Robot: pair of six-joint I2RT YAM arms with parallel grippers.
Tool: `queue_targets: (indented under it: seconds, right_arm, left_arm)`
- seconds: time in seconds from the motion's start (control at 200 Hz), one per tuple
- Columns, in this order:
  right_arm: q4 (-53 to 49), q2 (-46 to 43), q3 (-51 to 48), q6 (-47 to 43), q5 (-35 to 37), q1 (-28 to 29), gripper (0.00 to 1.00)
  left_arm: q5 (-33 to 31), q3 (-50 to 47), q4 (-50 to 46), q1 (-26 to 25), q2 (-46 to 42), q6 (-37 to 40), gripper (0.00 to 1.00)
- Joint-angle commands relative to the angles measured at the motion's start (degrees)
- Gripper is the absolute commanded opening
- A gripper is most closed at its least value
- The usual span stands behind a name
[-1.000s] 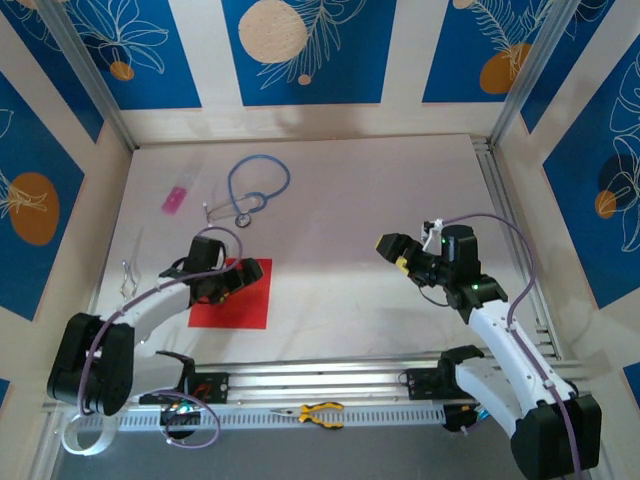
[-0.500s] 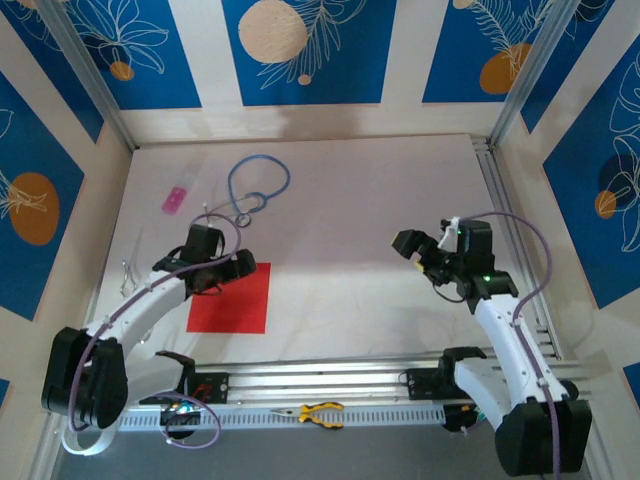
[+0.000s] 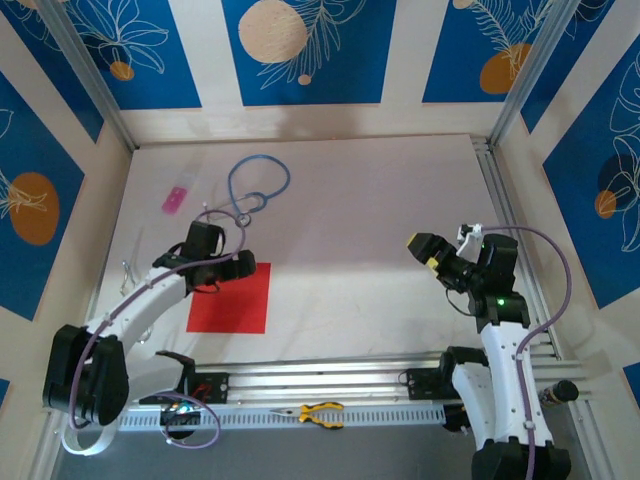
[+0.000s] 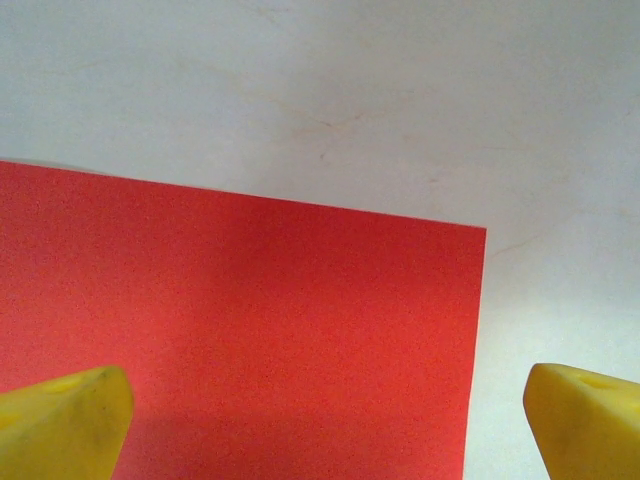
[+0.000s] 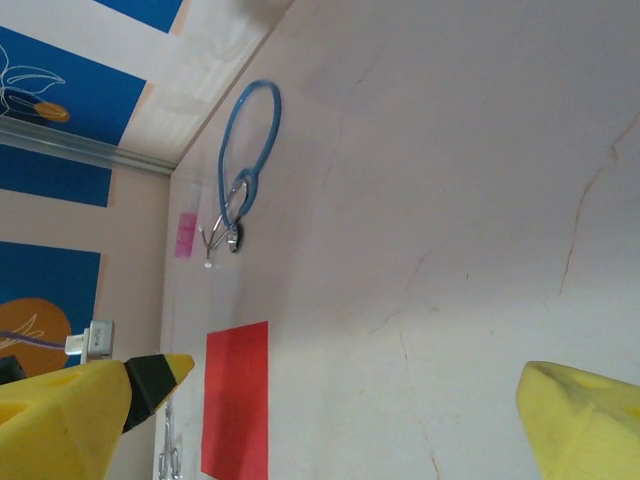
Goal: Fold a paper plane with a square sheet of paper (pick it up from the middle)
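Jaws spread wide on both hands, nothing held. Left hand point(image 3: 238, 266) hangs over far-right corner of square sheet of paper point(image 3: 229, 300), flat on counter point(image 3: 350, 210); right hand point(image 3: 444, 245) well apart.

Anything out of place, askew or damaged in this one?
Nothing damaged or spilled. The square sheet of paper lies flat and uncreased. Only stray clutter, such as a blue stethoscope and small pink item at far left, pliers on the near rail.

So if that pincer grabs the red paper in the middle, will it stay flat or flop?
The red paper lies flat with no visible thickness, so it's probably light and would droop around a grip. The table looks smooth, so a push would likely slide it.
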Motion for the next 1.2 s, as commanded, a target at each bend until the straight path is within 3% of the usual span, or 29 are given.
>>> queue_targets:
  seconds: [0.0,0.215,0.41,0.555,0.93,1.196]
  right_arm:
    - [3.3,1.7,0.7,0.9,-2.9,0.3,0.99]
    - [7.0,6.1,0.2,0.4,-4.3,3.1,1.0]
    - [7.9,11.9,0.8,-3.4,-5.3,6.3,1.0]
    - [7.6,15.8,2.4,-5.0,-7.2,8.2,1.0]
    - [12.1,21.1,1.2,-2.2,-2.3,17.0,1.0]
    - [11.3,24.1,0.5,-0.3,1.3,22.4,1.0]
  left_arm:
    - [-1.0,2.0,-3.7,0.3,1.3,2.6,1.0]
    - [-1.4,2.5,-4.7,0.3,2.5,1.6,1.0]
    - [-0.9,4.8,-8.8,0.1,5.8,2.0,0.9]
    - [-2.6,3.9,-11.4,-0.8,8.2,2.0,0.89]
    - [-3.7,3.6,-11.4,-3.1,15.3,1.0,0.84]
    - [-3.4,6.4,-10.3,-9.5,23.5,-1.9,0.83]
